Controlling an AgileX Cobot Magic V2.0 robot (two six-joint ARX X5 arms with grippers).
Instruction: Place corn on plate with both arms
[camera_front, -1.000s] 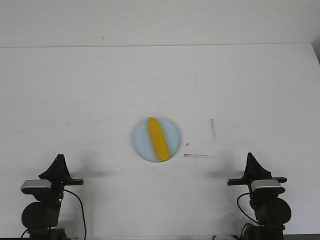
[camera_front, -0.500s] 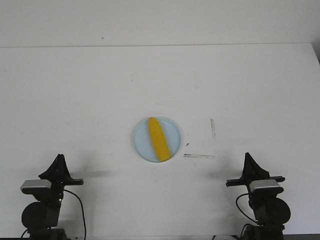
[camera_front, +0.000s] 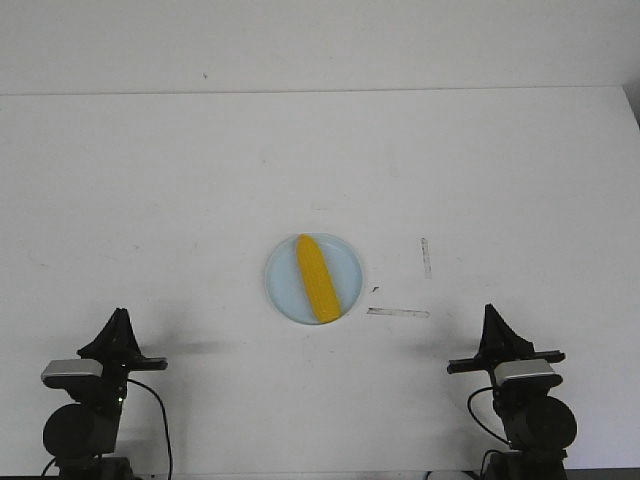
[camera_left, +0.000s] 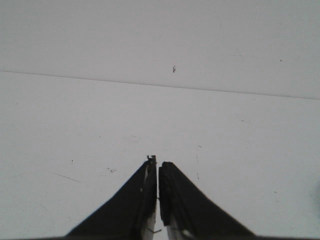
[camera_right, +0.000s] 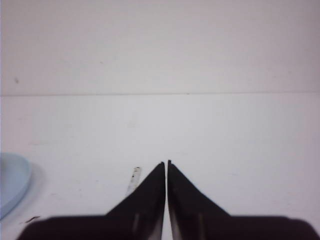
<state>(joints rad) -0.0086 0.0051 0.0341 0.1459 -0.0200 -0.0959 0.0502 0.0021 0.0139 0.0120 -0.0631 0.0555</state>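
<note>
Front view shows the corn (camera_front: 316, 278) lying on the plate (camera_front: 313, 279), tapered tip toward the far edge of the table (camera_front: 180, 180) and the cob reaching almost from rim to rim. Plate and corn sit near the middle of the table, a little toward the near edge. Neither has shifted over the last second.

What has changed is small. The right gripper (camera_front: 488, 318), parked by the near right corner, has slid slightly toward the middle of the table, while the left gripper (camera_front: 119, 320) by the near left corner stays where it was. Both are well apart from the plate and touch nothing.

In the wrist views each claw is pinched narrow, fingertips all but meeting, with nothing between them: left (camera_left: 158, 162), right (camera_right: 166, 163). The right wrist view catches only the plate's rim (camera_right: 12, 185) at its margin.

Judging from this, the placing appears done and the arms are settling at rest; the right arm's drift looks like the tail of its retreat.
</note>
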